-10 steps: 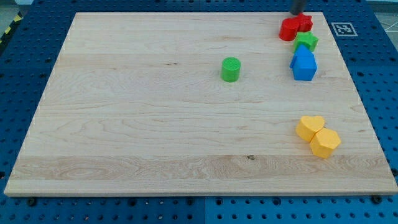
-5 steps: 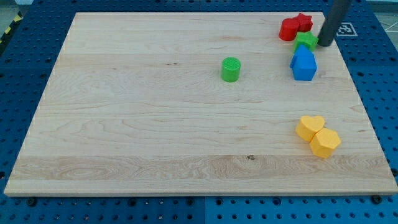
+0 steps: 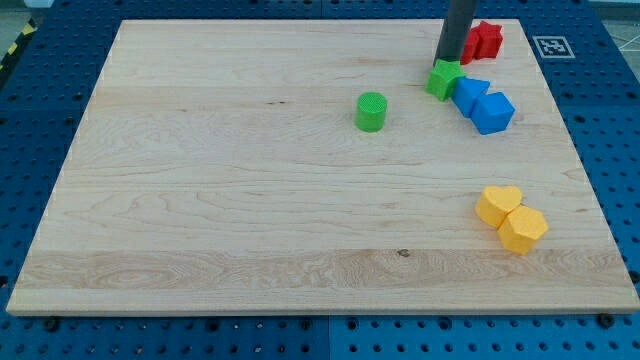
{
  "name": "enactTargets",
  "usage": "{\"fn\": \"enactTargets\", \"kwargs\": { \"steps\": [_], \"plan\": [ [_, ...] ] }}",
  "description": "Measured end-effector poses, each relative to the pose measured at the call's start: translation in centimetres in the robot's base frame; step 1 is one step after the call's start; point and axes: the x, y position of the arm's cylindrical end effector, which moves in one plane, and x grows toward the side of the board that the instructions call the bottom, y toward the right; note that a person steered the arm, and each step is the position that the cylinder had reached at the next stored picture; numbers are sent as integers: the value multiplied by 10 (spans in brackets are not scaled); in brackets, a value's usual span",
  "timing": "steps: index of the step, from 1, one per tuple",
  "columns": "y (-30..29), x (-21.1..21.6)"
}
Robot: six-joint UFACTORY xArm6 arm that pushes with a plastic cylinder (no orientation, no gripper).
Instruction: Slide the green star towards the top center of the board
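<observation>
One blue block (image 3: 483, 103), the triangle, touches the green star (image 3: 444, 79); my tip (image 3: 446, 59), jawless, sits just above it and could drag the triangle along

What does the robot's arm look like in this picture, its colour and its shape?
Only a straight dark rod shows, coming down from the view's top edge. It is round, plain dark grey to black, with no cables or markings visible. My tip is its blunt lower end, right above the green star. The rest of the arm is out of view.
</observation>
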Motion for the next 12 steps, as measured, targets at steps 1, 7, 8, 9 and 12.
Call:
{"fn": "enactTargets", "kwargs": {
  "steps": [1,7,8,9,12],
  "plan": [
    [21,0],
    [-17,-2],
    [-39,-14],
    [-70,-14],
    [-104,-19]
  ]
}}
